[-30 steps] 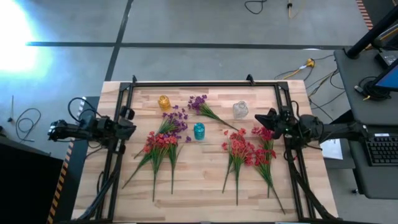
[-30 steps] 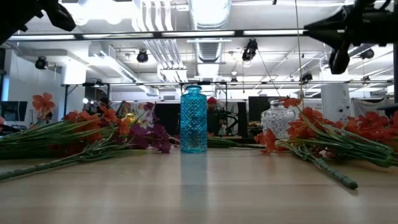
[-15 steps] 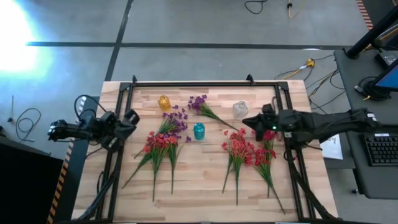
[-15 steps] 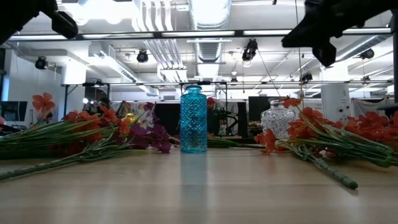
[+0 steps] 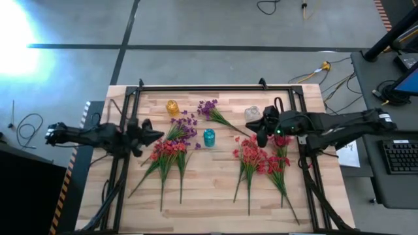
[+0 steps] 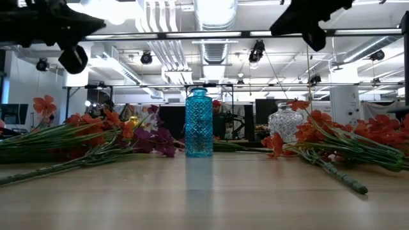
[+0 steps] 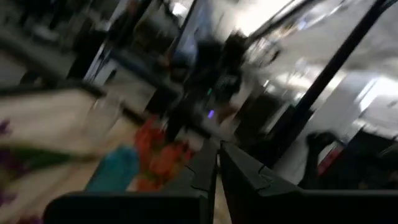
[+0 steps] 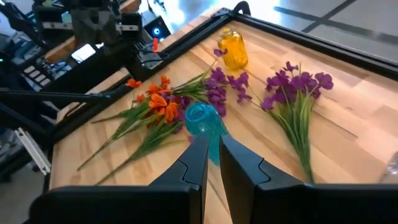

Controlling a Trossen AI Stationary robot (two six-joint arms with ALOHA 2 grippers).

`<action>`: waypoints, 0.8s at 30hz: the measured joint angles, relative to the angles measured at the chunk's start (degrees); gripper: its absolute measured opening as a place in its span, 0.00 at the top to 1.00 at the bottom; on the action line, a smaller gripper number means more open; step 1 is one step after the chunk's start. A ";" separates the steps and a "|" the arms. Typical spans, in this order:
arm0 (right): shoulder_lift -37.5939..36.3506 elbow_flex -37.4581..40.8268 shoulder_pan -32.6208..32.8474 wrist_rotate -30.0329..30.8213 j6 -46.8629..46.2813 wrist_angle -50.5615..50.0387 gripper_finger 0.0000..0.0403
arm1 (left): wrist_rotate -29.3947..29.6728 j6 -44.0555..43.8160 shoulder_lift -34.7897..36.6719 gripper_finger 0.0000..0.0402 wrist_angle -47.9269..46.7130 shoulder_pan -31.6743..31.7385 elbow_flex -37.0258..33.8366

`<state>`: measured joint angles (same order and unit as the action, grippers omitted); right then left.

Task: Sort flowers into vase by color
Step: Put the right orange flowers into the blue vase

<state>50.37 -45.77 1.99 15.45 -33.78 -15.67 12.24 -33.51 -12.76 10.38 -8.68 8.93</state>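
Both arms have swung inward from the table's side rails over the last second. The left gripper (image 5: 155,136), at the frame's left edge a second ago, now hovers at centre-left of the high view, just beside the red-and-purple bunch of artificial flowers (image 5: 171,149). The right gripper (image 5: 258,132) has crossed from the right rail to right of centre, above the top of the red bunch of sprigs (image 5: 256,158) and close to the clear faceted glass vase (image 5: 253,115).

Fingers: both pairs stand narrow, nearly touching, and hold nothing; the wrist views confirm pads together.

Pose: each arm stretches roughly level across the table, forearm horizontal, gripper raised. In the low view both dark grippers sit along the top edge, well above the blossoms.

Task state, as I judge it: nothing sorted yet. All sprigs lie flat on the pale wooden tabletop (image 5: 209,196). The turquoise cut-glass bottle vase (image 5: 209,137) stands at centre, the small amber glass vase (image 5: 172,107) at upper left, and a loose purple sprig (image 5: 212,111) between them. This reads as an approach phase; fingers must open before any pick.
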 joint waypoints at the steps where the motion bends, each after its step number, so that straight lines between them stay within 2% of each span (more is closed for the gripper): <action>1: 0.70 -0.79 0.01 -0.19 -0.06 -0.02 0.92 | -0.01 -0.25 -1.04 0.98 -1.63 -0.03 0.80; 6: 3.63 -3.66 0.01 -1.10 -1.61 0.04 0.92 | -0.04 -0.32 -5.98 0.98 -8.88 -0.03 6.13; 11: 8.33 -7.77 0.01 -2.89 -8.82 -5.45 0.89 | 1.12 -0.11 -11.32 0.98 -23.88 -0.03 15.32; 16: 14.23 -14.31 1.04 -5.46 -13.88 -17.08 0.77 | 1.34 5.47 -17.04 0.98 -33.33 -0.03 21.74; 24: 23.81 -25.77 5.74 -8.72 -30.55 -40.74 0.54 | 1.37 8.08 -20.98 0.98 -33.63 -0.03 23.01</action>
<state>74.18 -71.54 7.74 6.73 -64.33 -56.41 13.62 -25.43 -33.73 -23.25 -8.71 31.95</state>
